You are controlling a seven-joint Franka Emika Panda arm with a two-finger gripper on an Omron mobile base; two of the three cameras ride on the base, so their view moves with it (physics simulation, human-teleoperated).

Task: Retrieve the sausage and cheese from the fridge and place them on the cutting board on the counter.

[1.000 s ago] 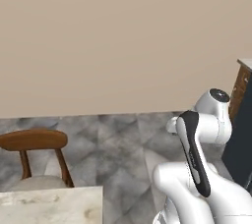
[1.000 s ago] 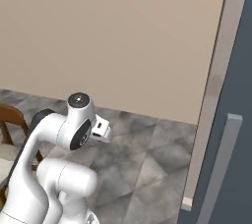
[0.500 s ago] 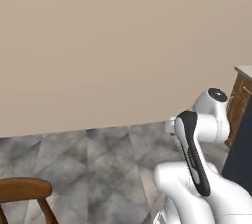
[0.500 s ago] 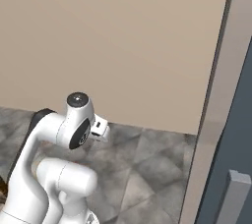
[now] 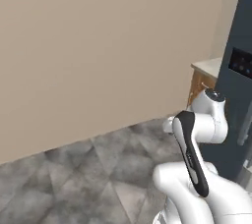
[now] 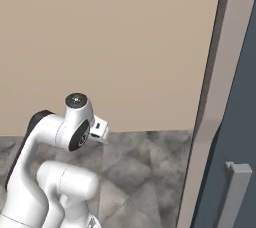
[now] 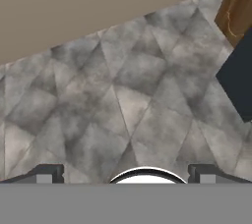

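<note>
Swinging round with my base, both rear cameras have lost the wooden chair and pale tabletop of a second ago and now take in the fridge [image 5: 239,85], its dark slate side and blue-lit black panel rising at the right of the left base view. Its door and long grey handle [image 6: 231,194] fill the right of the other base view, already open. My gripper [image 7: 126,171] hangs folded close to my body, pointed down at the grey marbled floor [image 7: 113,95], finger tips standing wide apart with nothing between them. I judge that tucked pose suits travel: nothing to carry yet, nothing to snag. A corner of a pale counter [image 5: 209,66] over light wooden cabinets peeks out beside the fridge. Sausage and cheese presumably lie inside that open fridge, so the task is barely begun; the next step, as I read it, is turning to face the shelves and reaching in for the food.
</note>
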